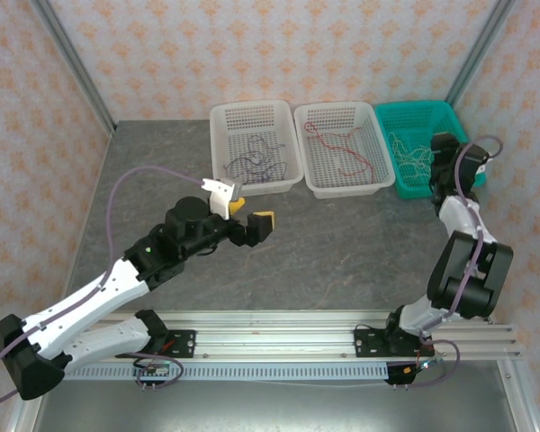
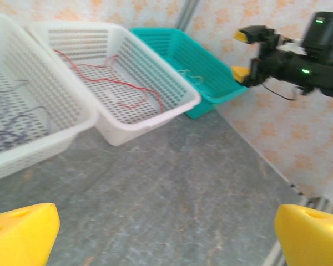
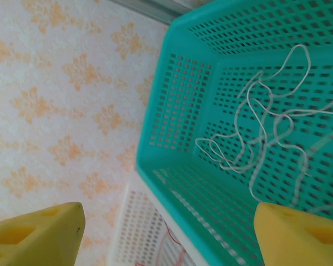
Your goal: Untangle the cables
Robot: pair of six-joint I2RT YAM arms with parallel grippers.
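The cables lie sorted by colour in three baskets at the back of the table. Dark cables (image 1: pixel 255 160) (image 2: pixel 8 119) lie in the left white basket (image 1: pixel 219 135). Red cables (image 1: pixel 335 142) (image 2: pixel 108 83) are in the middle white basket (image 1: pixel 306 171), and white cables (image 1: pixel 412 151) (image 3: pixel 266 124) in the teal basket (image 1: pixel 405 112) (image 3: pixel 172 111). My left gripper (image 1: pixel 252 212) (image 2: pixel 166 238) hangs open over bare table in front of the baskets, holding nothing. Over the teal basket's near right corner my right gripper (image 1: pixel 441 148) (image 2: pixel 243 54) (image 3: pixel 166 238) is open, with nothing between its yellow fingers (image 3: pixel 36 235).
The grey table (image 1: pixel 342 243) (image 2: pixel 172 183) has free room in front of the baskets. Patterned walls enclose it at the back and both sides, the right one close behind the right arm (image 1: pixel 463 270). A metal rail (image 1: pixel 279 328) runs along the near edge.
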